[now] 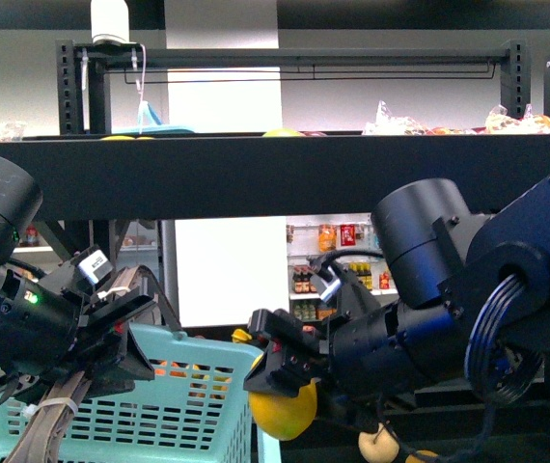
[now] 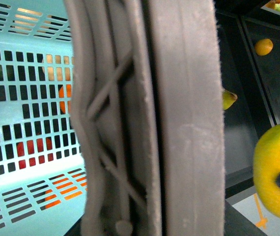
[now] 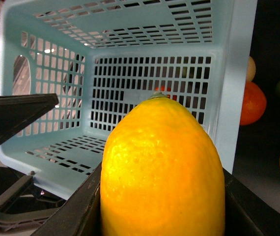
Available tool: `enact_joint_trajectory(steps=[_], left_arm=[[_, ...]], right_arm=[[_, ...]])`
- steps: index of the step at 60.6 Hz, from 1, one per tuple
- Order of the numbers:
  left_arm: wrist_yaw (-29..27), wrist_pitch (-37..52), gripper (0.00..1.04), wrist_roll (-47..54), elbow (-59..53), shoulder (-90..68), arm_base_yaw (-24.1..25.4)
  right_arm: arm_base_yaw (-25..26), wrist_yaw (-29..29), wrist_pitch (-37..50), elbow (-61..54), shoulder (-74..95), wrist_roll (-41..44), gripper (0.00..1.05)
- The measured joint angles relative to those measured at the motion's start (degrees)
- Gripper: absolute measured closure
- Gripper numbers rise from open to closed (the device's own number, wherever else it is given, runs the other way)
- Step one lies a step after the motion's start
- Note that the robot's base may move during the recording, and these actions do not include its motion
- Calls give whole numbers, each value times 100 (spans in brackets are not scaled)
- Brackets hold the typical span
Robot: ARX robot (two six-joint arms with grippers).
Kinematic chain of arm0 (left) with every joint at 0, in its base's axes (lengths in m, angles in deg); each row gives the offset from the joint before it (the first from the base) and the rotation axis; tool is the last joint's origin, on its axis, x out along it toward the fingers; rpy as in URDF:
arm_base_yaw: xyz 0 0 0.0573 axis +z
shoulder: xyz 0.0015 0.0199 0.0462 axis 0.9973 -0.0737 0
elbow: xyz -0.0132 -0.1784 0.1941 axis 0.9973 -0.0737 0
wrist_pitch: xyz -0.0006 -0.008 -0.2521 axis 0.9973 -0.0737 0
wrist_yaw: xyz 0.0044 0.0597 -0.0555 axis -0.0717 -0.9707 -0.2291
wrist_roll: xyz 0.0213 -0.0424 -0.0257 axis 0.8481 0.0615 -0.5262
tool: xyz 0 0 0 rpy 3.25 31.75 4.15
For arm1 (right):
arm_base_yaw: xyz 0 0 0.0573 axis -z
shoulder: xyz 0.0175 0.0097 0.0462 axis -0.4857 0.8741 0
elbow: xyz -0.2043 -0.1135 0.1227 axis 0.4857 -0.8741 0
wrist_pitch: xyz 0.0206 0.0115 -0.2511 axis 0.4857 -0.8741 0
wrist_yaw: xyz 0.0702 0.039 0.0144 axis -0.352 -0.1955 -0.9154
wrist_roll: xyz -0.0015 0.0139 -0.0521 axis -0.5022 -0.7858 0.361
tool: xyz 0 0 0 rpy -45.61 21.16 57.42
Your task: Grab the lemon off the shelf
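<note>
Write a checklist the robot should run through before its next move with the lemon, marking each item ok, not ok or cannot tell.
1. Lemon gripped by the right hand: ok, its fingers flank the fruit on both sides.
2. Basket opening faces the lemon: ok, the right wrist view looks straight into it.
3. Room in the basket: ok, the floor seen there is bare.
4. Lemon inside the basket rim: not ok, the front view shows it outside, beside the basket's corner.
5. Left hand firmly on the grey handle: cannot tell, the handle fills the left wrist view.
</note>
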State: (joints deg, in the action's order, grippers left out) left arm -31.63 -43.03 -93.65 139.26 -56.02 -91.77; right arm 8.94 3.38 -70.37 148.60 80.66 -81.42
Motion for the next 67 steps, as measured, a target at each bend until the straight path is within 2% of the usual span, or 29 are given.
enact_joint_trajectory(steps=[25, 48, 67], left_arm=[[4, 0, 78, 0, 0, 0, 0], [11, 0, 78, 13, 0, 0, 0], [-13, 0, 78, 15, 0, -11, 0]], right_arm=[[-326, 304, 22, 356, 721, -225, 55], [-264, 122, 289, 348, 699, -396, 3], [260, -219, 367, 251, 146, -577, 2]])
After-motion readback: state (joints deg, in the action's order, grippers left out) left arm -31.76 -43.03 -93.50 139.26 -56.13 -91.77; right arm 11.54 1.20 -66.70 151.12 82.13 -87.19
